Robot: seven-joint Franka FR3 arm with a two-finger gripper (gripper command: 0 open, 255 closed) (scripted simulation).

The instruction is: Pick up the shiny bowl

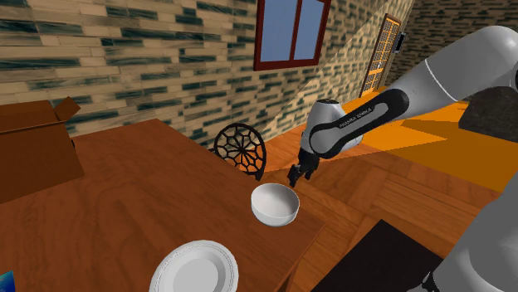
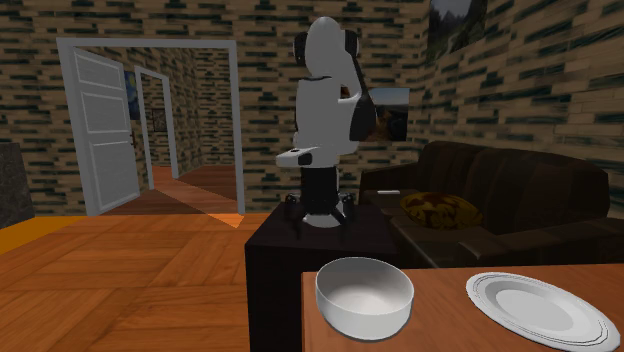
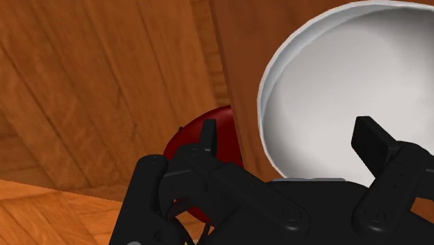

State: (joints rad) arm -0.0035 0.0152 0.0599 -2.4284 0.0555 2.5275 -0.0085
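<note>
The bowl [image 1: 275, 203] is pale grey-white with a smooth sheen and stands upright near the table's corner closest to the arm. It also sits at the table edge in the second exterior view [image 2: 365, 297]. My gripper [image 1: 297, 174] hangs just above the bowl's rim on the shoulder view's right side. In the wrist view the gripper [image 3: 288, 139] is open. One finger [image 3: 207, 136] is outside the bowl [image 3: 348, 83] and the other finger [image 3: 372, 143] is over its inside, with the rim between them. Neither finger touches the bowl.
A white plate [image 1: 197, 270] lies on the wooden table [image 1: 124, 191] nearer the camera. A dark round-backed chair [image 1: 242, 149] stands against the table edge behind the bowl, its red seat [image 3: 226, 139] under the gripper. A brown box [image 1: 33, 145] sits far left. A dark sofa [image 2: 500, 200] stands beside the stand [image 2: 300, 250].
</note>
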